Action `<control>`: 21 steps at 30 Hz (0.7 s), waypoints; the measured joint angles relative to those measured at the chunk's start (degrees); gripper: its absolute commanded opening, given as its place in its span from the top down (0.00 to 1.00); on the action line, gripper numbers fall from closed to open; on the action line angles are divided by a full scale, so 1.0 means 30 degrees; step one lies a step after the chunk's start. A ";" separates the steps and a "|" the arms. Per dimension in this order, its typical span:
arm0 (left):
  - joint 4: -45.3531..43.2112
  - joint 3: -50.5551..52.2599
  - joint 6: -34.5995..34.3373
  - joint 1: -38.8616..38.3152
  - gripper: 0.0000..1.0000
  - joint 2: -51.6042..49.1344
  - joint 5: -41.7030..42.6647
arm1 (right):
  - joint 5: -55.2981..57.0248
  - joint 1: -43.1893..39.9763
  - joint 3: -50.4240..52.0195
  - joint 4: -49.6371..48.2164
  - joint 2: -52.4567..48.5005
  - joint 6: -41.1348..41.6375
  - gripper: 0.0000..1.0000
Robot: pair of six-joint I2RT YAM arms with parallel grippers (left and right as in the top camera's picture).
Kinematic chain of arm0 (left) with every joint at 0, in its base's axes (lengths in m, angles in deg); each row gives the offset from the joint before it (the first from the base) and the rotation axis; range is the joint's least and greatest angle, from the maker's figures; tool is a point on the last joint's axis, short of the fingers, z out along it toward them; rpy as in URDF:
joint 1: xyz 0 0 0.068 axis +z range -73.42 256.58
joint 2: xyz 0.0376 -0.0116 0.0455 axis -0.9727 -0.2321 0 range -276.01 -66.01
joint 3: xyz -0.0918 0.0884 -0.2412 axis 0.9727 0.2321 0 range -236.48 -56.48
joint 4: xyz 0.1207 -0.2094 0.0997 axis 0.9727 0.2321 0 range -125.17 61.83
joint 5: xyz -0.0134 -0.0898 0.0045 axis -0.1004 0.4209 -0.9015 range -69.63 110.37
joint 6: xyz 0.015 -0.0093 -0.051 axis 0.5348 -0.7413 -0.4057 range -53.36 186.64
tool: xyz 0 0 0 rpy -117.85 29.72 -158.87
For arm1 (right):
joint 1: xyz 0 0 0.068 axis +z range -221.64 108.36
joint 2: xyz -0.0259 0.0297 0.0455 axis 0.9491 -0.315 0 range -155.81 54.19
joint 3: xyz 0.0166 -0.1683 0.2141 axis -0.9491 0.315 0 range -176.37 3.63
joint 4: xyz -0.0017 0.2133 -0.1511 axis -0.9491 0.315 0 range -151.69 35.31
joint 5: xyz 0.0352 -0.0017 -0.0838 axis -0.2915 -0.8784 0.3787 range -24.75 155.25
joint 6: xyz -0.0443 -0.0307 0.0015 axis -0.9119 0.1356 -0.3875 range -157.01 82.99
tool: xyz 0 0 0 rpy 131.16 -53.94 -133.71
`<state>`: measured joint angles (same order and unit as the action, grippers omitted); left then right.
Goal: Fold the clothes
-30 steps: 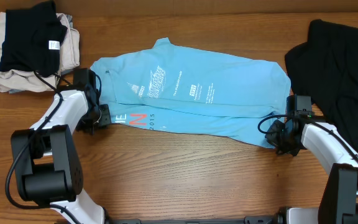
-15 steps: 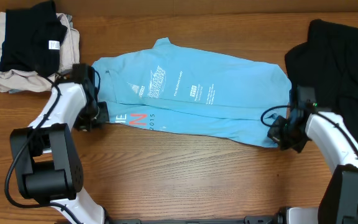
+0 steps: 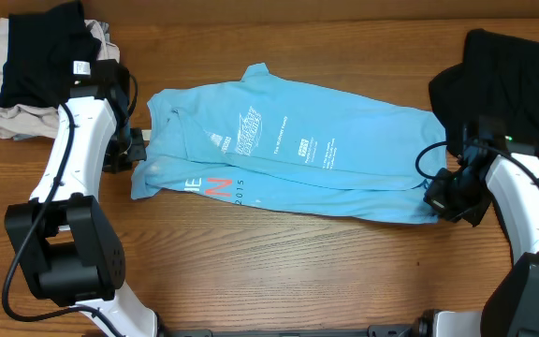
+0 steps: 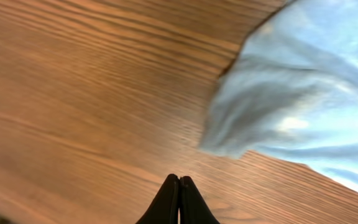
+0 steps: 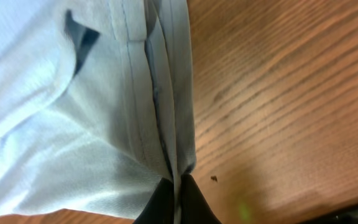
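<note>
The light blue T-shirt (image 3: 288, 154) with white print and red lettering lies spread across the middle of the table. My right gripper (image 3: 438, 198) is at its right end. In the right wrist view that gripper (image 5: 178, 180) is shut on the T-shirt's (image 5: 73, 112) hemmed edge, with cloth pinched between the jaws. My left gripper (image 3: 132, 150) sits just off the shirt's left edge. In the left wrist view it (image 4: 179, 179) is shut with nothing between its fingers, and the T-shirt (image 4: 291, 93) lies apart from it over bare wood.
A large black garment (image 3: 513, 103) is heaped at the right side, just behind my right arm. A pile of black and beige clothes (image 3: 45, 70) sits at the far left corner. The wooden table (image 3: 279, 271) runs along the front.
Both grippers closed. The right one dragged the shirt's right end further right. The left arm moved toward the far side, and the shirt's left edge now lies rumpled beside it.
</note>
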<state>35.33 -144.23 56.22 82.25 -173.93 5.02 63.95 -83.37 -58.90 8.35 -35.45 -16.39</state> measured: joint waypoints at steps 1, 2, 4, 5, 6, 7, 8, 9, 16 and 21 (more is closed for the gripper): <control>-0.0153 0.0022 0.0073 0.0000 0.61 0.0000 0.0415 | -0.0131 -0.0124 0.0000 -0.0168 0.0000 -0.0073 0.96; -0.0386 0.0058 0.0058 0.0000 0.50 0.0000 0.0882 | -0.0233 -0.0219 0.0000 -0.0306 0.0000 -0.0146 0.96; -0.1268 0.0532 0.0226 0.0000 0.37 0.0007 0.2040 | -0.0364 -0.0219 -0.0007 -0.0619 0.0000 -0.0262 0.96; -0.1814 0.1013 0.0444 0.0000 0.35 0.0007 0.2572 | -0.0430 -0.0219 -0.0022 -0.0692 0.0000 -0.0321 0.96; -0.2302 0.1581 0.0517 0.0000 0.34 0.0007 0.3038 | -0.0488 -0.0211 -0.0022 -0.0758 0.0000 -0.0357 0.96; -0.2696 0.2186 0.0532 0.0000 0.33 0.0000 0.3417 | -0.0495 -0.0219 -0.0022 -0.0816 0.0000 -0.0386 0.96; -0.3169 0.2936 0.0539 0.0000 0.33 0.0000 0.3723 | -0.0495 -0.0219 -0.0022 -0.0838 0.0000 -0.0393 0.96; -0.3701 0.3577 0.0539 0.0000 0.34 0.0000 0.3934 | -0.0503 -0.0219 -0.0022 -0.0838 0.0000 -0.0401 0.96; -0.7125 0.7176 0.0612 0.0000 0.51 -0.0073 0.4714 | -0.0503 -0.0219 -0.0022 -0.0889 0.0000 -0.0393 0.96; -0.7898 0.7278 0.0721 0.0022 0.90 -0.0066 0.4291 | -0.0503 -0.0219 -0.0022 -0.0889 0.0000 -0.0393 0.96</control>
<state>11.63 -122.39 58.39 82.32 -174.13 17.89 62.44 -84.02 -58.96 5.69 -35.45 -17.57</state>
